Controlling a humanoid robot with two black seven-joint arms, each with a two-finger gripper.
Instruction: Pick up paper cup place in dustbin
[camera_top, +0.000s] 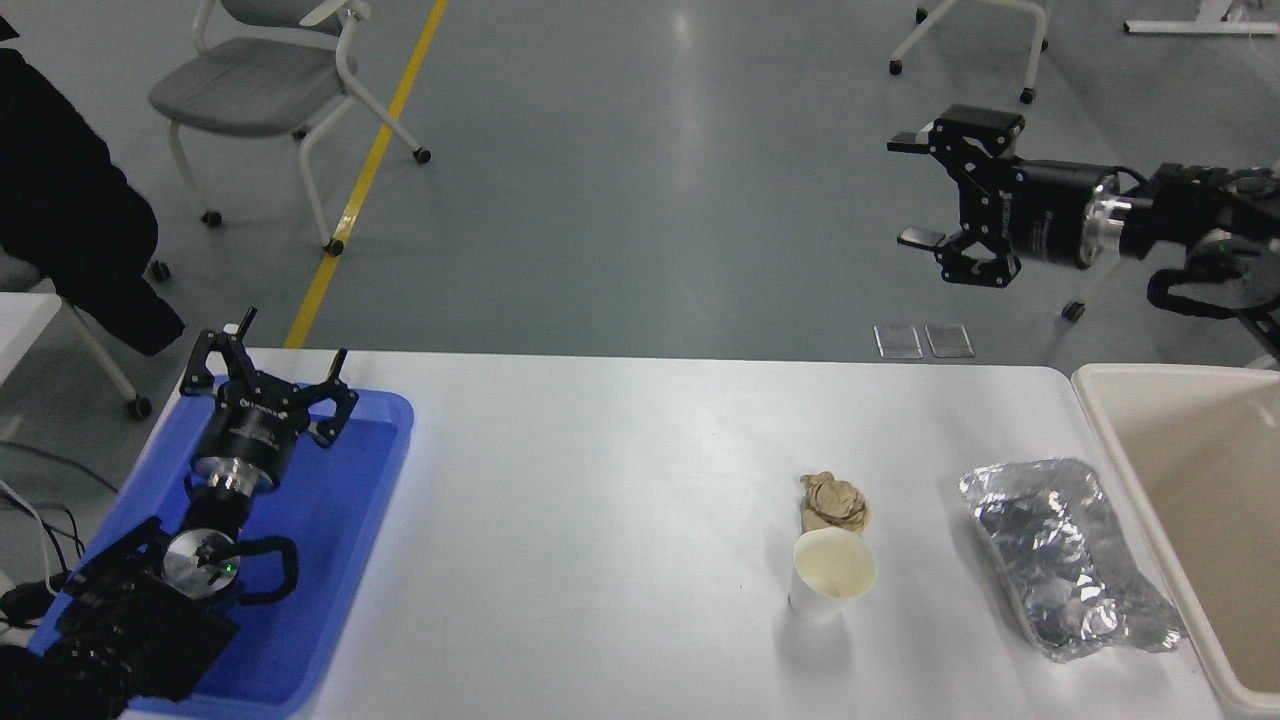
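The white paper cup (830, 578) stands upright on the white table, right of centre, cream inside showing. The cream-beige dustbin (1105, 440) stands at the table's right end, partly cut off by the picture's edge. My right gripper (915, 190) is open and empty, raised high above the table's far right, pointing left, far from the cup. My left gripper (267, 355) is open and parked over the blue tray at the lower left.
A crumpled brown paper ball (833, 503) lies just behind the cup, touching or nearly so. A crumpled foil wrapper (1065, 555) lies between the cup and the dustbin. A blue tray (345, 500) lies at the left. Chairs stand on the floor beyond the table.
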